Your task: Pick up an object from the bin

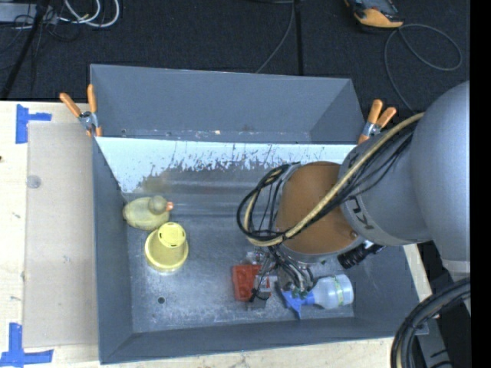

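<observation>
At the left of the bin sit a yellow duck and a yellow cup, well apart from the arm. Near the front lies a small red thing with the end effector low, just beside it. I cannot tell if it is open or clenched. Right of it lie a blue piece and a clear bottle. I think it is best to center on the red thing before lifting, and stay off the bottle.

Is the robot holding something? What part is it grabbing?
Can't tell. The tool is down against the small red thing by the bin's front wall, but no clear grip on it shows.
</observation>
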Action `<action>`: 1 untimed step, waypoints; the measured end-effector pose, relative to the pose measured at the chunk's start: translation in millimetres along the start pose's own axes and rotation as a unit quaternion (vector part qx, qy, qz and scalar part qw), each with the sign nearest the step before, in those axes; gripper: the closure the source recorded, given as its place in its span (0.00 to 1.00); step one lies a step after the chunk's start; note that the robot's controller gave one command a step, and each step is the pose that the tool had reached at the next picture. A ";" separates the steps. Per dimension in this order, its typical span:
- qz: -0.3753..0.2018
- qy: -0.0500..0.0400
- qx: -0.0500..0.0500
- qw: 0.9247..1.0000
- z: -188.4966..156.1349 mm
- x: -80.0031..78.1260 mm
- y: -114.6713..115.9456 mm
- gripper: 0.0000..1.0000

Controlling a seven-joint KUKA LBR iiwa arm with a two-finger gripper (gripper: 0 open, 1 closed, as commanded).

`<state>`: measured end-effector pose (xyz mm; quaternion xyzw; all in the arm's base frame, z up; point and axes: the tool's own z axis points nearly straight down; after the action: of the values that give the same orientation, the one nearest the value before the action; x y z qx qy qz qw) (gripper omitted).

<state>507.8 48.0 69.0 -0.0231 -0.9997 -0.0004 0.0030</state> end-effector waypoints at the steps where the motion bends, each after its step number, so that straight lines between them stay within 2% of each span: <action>1: 0.007 0.001 0.000 1.000 -112.0 13.3 8.1 1.00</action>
<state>495.6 56.6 181.1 -0.0304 -0.9995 -0.0003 0.0037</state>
